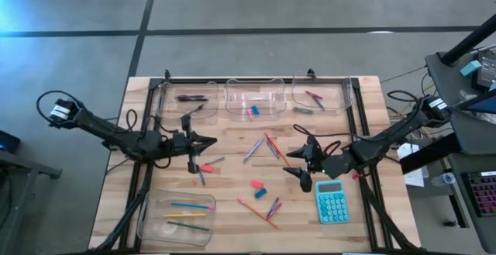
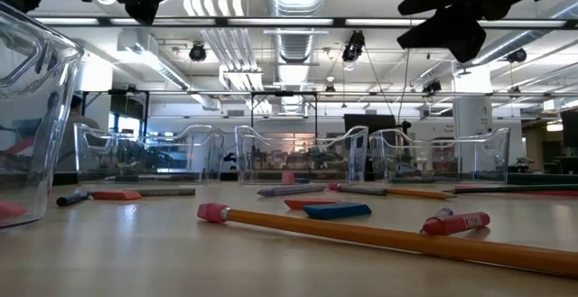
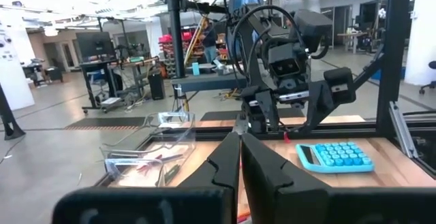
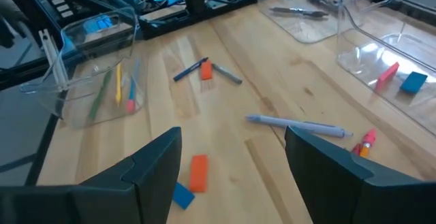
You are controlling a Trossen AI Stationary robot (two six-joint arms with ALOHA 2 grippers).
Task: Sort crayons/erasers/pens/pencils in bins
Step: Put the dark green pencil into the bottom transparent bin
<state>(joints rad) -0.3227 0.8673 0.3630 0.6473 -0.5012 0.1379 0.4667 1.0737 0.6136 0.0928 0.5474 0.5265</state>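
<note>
— Pencils [image 1: 190, 206] fill the near-left bin [image 1: 176, 218]; loose sticks cross the tabletop [image 1: 232, 170]. Claws?

— Left claw [image 1: 212, 140] pinched empty, right claw [image 1: 299, 164] spread; we can't read blurred contents.

Table centre cluttered: loose pencils [image 1: 260, 212], erasers [image 1: 258, 184]. Calculator [image 1: 332, 201] blocks right front. Bare wood [image 1: 232, 143] open before back bins [image 1: 253, 100].

Left gripper [image 1: 208, 140]: hovering just before the back-left bin [image 1: 186, 100], which is holding pens [image 1: 191, 98].
Near it: an eraser [image 1: 206, 168] lying just beside a pen [image 1: 201, 174], below the fingertips.
Right gripper [image 1: 299, 162]: hanging just left of the calculator [image 1: 333, 201].
Between the grippers: loose pencils [image 1: 265, 144] lying on the table [image 1: 232, 179].
Front-left bin [image 1: 177, 218]: sitting well in front of the left gripper, holding pencils.
</note>
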